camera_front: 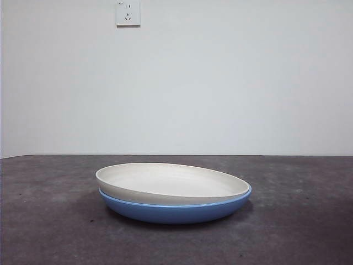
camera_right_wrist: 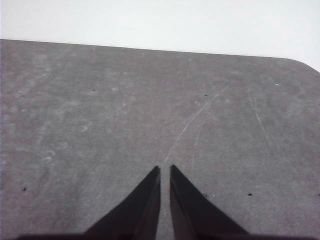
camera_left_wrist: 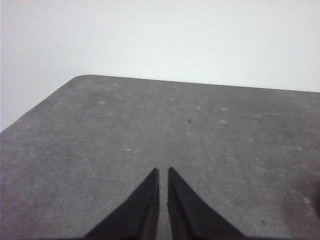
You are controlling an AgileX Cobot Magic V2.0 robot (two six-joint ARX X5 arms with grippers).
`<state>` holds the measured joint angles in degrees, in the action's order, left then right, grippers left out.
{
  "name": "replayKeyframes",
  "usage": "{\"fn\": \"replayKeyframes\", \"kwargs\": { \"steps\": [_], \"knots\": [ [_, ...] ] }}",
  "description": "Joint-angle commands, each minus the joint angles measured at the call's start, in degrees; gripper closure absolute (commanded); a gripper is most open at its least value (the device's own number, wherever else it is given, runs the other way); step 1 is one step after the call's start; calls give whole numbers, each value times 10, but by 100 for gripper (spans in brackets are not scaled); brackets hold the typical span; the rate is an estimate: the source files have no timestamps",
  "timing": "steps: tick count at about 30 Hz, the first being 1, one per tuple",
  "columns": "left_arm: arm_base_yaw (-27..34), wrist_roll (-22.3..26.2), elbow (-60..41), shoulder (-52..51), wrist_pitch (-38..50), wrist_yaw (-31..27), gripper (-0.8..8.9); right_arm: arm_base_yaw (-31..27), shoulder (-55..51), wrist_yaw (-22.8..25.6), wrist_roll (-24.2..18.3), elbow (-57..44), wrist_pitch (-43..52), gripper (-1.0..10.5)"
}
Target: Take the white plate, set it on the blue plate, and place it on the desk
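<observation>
Two plates sit stacked mid-desk (camera_front: 44, 232), white plate (camera_front: 171, 182) tilted in the blue plate (camera_front: 176, 212); your left gripper (camera_left_wrist: 163, 172) and right gripper (camera_right_wrist: 165, 170), jaws nearly pressed together, wait clear, and a careless lift could slide it off.

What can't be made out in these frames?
- Blue plate, front view: its inside is hidden by the white plate resting in it.
- Both plates: absent from the wrist views, which show only desk, wall and gripper fingers.
- Left claw and right claw: shut, bases cut off by the bottom edge; neither arm shows in front view.
</observation>
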<state>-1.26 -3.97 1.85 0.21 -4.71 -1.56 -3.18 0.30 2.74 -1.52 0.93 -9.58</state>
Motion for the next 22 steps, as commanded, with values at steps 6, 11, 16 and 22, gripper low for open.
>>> {"fn": "replayKeyframes", "kwargs": {
  "steps": [6, 11, 16, 22],
  "knots": [
    [0, 0, -12, 0, 4, -1, 785, 1, -1, -3, -2, -3, -4, 918],
    [0, 0, -12, 0, 5, -1, 785, 1, -1, -3, -2, -3, -2, 918],
    [0, 0, -12, 0, 5, -1, 785, 1, -1, -3, -2, -3, 7, 918],
    [0, 0, -12, 0, 5, -1, 785, 1, -1, -3, -2, -3, 7, 918]
  ]
}}
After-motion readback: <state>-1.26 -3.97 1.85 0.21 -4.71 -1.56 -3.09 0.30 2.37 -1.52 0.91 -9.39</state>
